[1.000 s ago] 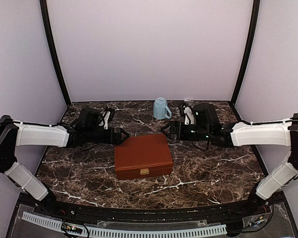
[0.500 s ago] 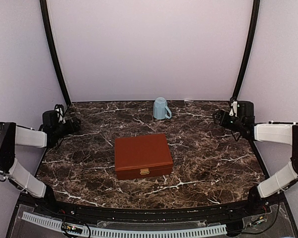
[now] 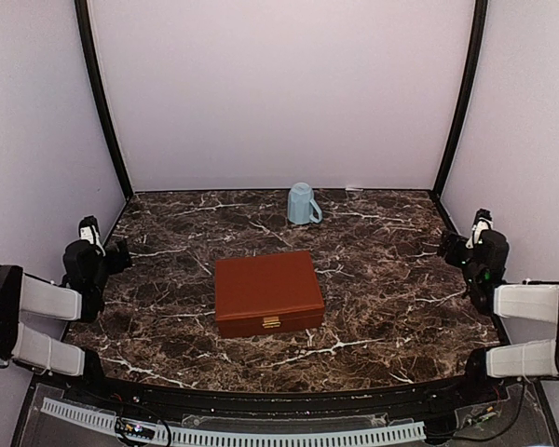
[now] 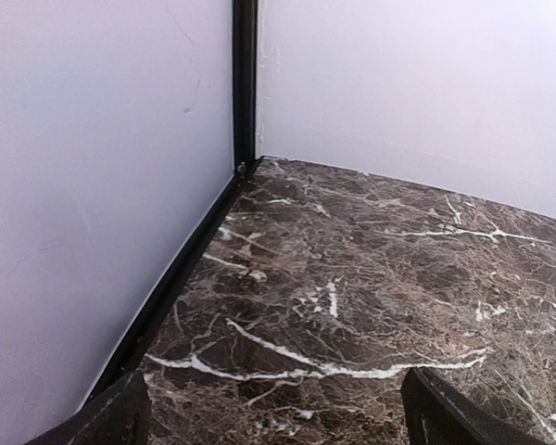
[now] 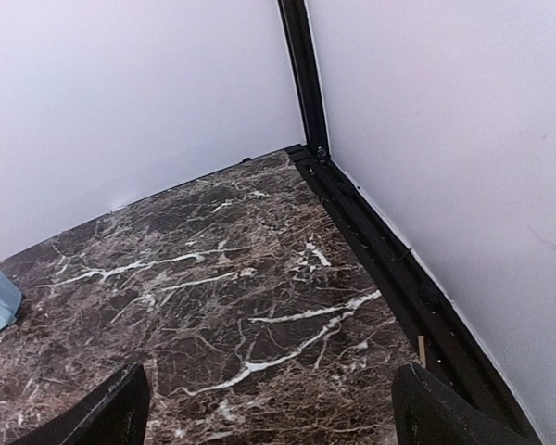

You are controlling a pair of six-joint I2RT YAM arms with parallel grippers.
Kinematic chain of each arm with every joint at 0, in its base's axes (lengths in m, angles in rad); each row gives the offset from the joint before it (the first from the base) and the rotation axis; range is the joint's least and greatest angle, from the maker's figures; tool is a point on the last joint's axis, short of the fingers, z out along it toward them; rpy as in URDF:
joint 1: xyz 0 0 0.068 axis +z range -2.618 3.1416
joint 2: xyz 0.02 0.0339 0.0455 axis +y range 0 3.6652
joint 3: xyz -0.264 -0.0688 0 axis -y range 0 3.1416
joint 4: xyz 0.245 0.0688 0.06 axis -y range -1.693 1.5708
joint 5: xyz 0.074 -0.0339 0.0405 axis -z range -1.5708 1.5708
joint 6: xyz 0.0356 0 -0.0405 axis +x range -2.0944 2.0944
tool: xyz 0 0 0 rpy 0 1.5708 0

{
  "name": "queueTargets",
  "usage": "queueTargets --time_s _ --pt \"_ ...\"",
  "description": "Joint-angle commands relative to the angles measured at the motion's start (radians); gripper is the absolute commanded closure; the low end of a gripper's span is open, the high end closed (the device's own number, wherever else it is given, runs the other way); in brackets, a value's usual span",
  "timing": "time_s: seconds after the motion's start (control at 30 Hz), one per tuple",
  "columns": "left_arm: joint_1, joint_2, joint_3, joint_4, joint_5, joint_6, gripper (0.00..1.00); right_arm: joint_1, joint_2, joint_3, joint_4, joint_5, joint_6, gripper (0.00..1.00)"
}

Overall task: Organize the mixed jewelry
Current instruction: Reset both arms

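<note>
Left fingers (image 4: 111,422) and right fingers (image 5: 111,413) gape empty, flanking the closed reddish-brown wooden box (image 3: 267,292) equally; no jewelry shows.

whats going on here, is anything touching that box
Nothing is being handled right now. The left fingers and right fingers are open and empty, out at the side edges of the table. The wooden box sits closed mid-table, with a blue mug behind it near the back wall. No jewelry shows in any view.
</note>
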Motion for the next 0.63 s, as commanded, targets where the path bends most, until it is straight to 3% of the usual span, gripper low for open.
queueTargets --time_s 0.0,0.2,0.6 --pt "-0.003 0.116 0.003 0.271 0.100 0.077 0.03 -0.005 0.062 -0.024 0.220 0.081 -0.063 0.07" --pt "-0.018 0.161 0.006 0.313 0.163 0.106 0.03 -0.005 0.182 -0.076 0.463 0.085 -0.106 0.07" --pt "-0.019 0.200 0.007 0.358 0.151 0.125 0.03 -0.001 0.192 -0.109 0.534 0.121 -0.131 0.06"
